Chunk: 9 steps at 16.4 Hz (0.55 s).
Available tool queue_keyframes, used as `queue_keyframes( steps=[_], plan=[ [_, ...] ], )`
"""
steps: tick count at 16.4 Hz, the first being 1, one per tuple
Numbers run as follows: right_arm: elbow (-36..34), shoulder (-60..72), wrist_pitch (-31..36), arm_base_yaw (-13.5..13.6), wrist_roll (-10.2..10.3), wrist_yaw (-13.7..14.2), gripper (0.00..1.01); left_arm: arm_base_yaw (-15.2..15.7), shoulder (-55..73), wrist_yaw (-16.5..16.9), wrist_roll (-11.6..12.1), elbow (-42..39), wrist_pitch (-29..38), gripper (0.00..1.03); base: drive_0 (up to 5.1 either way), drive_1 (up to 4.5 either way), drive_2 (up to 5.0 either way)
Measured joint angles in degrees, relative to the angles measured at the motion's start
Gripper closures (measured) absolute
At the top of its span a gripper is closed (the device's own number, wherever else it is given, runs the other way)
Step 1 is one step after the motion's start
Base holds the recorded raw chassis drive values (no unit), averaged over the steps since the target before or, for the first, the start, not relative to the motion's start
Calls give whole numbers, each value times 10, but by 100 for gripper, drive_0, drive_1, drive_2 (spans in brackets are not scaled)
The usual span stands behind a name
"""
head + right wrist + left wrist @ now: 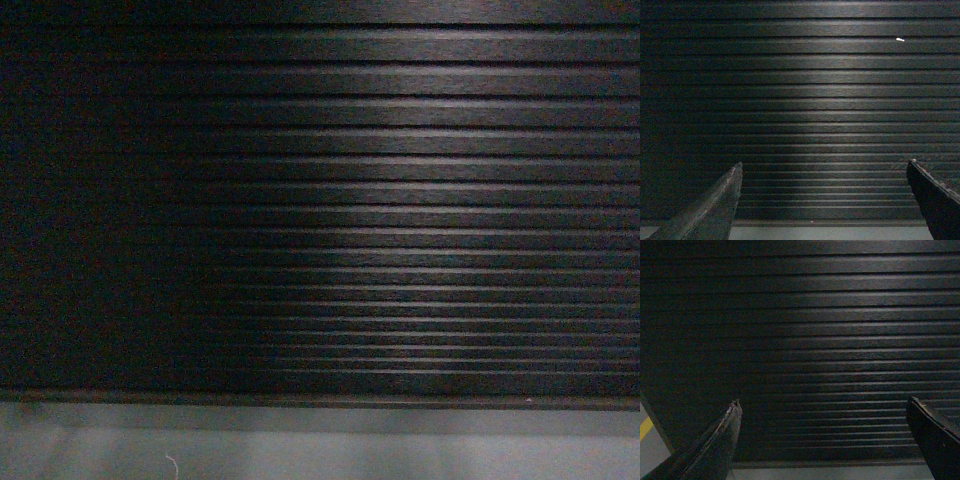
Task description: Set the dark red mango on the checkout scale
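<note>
The checkout (400,200) fills every view. Only its black front shows, with long ribs running side to side and a grey base (320,440) along the bottom. The light is dim, so the left part is hard to make out.

The left gripper (822,440) is spread wide with nothing between its fingers (720,445). The right gripper (822,200) is spread wide too and holds nothing. Both point at the ribbed front.

The mango and the scale are not in any view, so which way the mango points cannot be told. A bit of floor with a yellow line (645,427) shows at the left.
</note>
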Motion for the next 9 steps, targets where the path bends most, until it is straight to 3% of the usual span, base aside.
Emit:
queue_keyframes(
  steps=[9],
  plan=[
    [0,0,0,0,0,0,3,0,0,0,0,0,0,5,0,0,0]
  ],
)
